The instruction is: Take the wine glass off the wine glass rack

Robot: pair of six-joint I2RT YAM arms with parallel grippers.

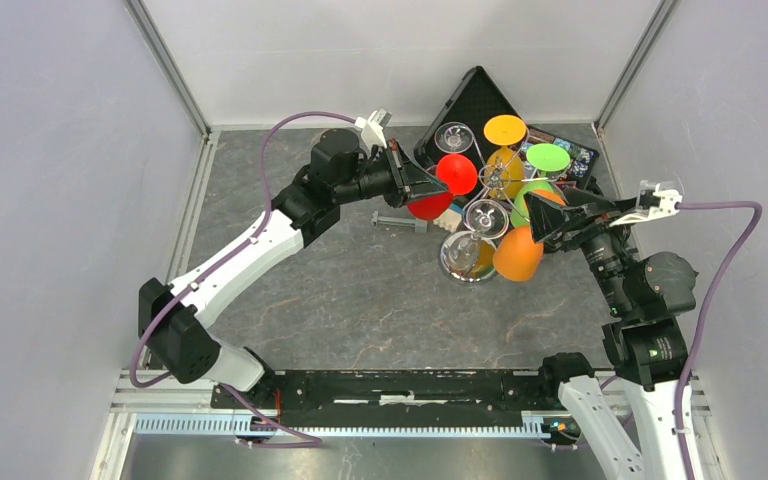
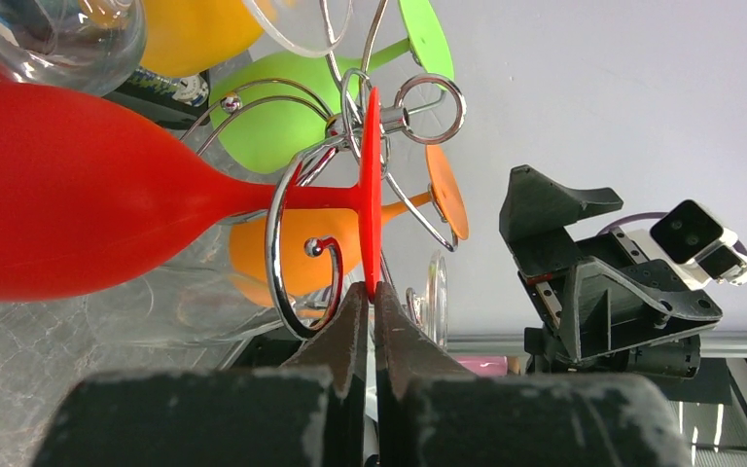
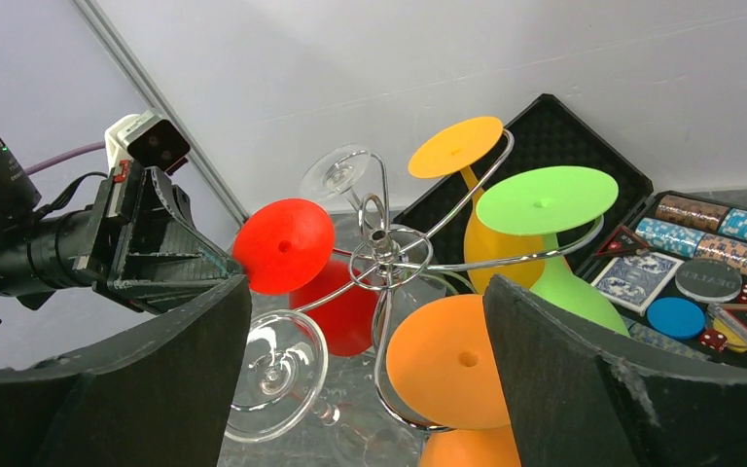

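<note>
Fig.: L gripper (image 2: 371,297), jaws nearly closed, pinches the foot rim of the red wine glass (image 2: 107,195). The glass hangs bowl-down, stem in a scroll arm of the wine glass rack (image 3: 381,241); the edge grip probably serves to slide it out. R gripper (image 3: 365,287) is wide open, empty, near the rack's opp. side. All three views show the pinch; the R wrist view adds other glasses (image 3: 545,199) and the poker-chip case (image 3: 700,263).

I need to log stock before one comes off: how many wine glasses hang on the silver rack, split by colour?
red glass: 1
yellow glass: 1
green glass: 1
orange glass: 1
clear glasses: 2
Total: 6
</note>
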